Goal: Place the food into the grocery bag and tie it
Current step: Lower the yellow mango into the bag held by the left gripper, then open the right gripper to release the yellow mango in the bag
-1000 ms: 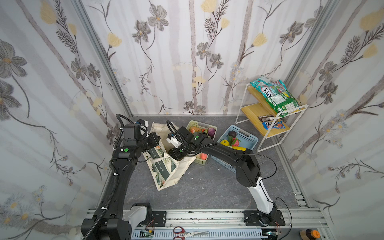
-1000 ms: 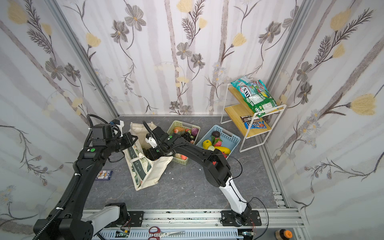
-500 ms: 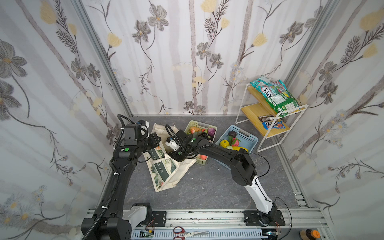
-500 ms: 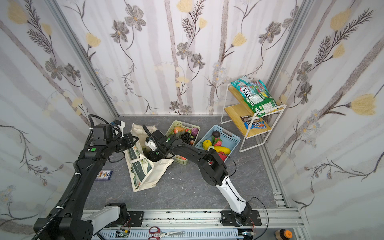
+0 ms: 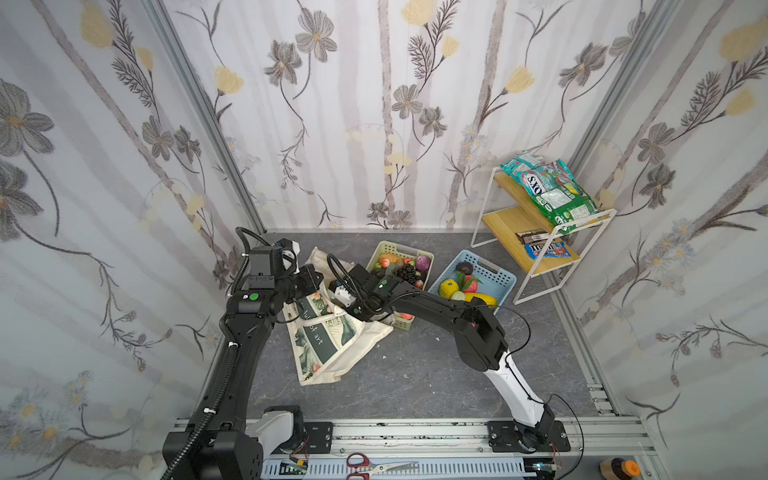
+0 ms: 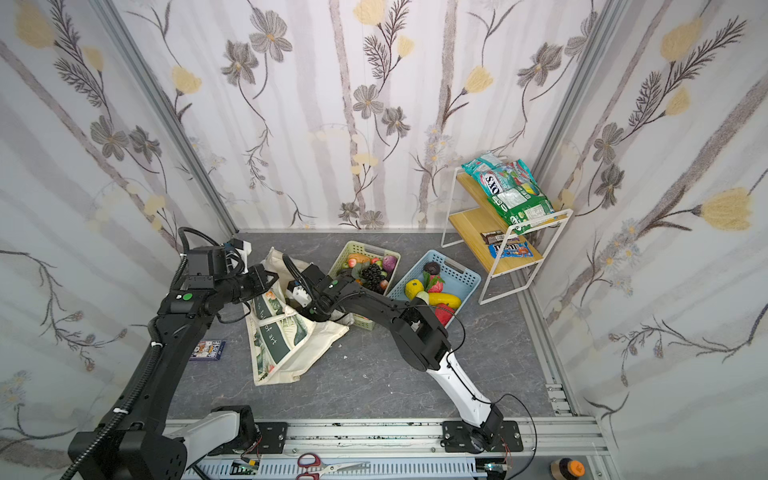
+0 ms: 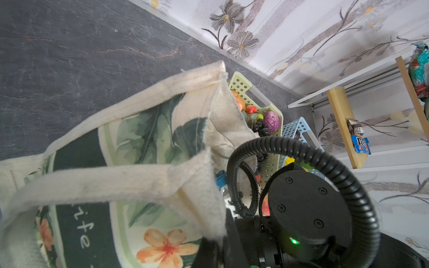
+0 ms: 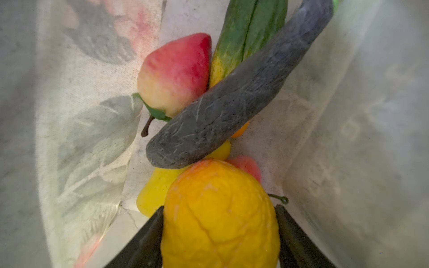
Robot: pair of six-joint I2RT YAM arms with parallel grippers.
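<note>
The cream grocery bag slumps on the grey floor with its mouth held up. My left gripper is shut on the bag's rim beside a handle, at the left of the mouth in both top views. My right gripper is down inside the bag and hidden in both top views. Its jaws are open around a yellow-orange fruit. Below it in the bag lie a red-yellow pear, a green cucumber, a dark eggplant and a yellow piece.
A pale green basket and a blue basket with more toy food stand right of the bag. A white wire rack with snack packets fills the back right corner. Scissors lie on the front rail.
My right arm has pushed a little further left and down into the bag's mouth with the fruit. The left arm and the bag's rim have stayed put.
</note>
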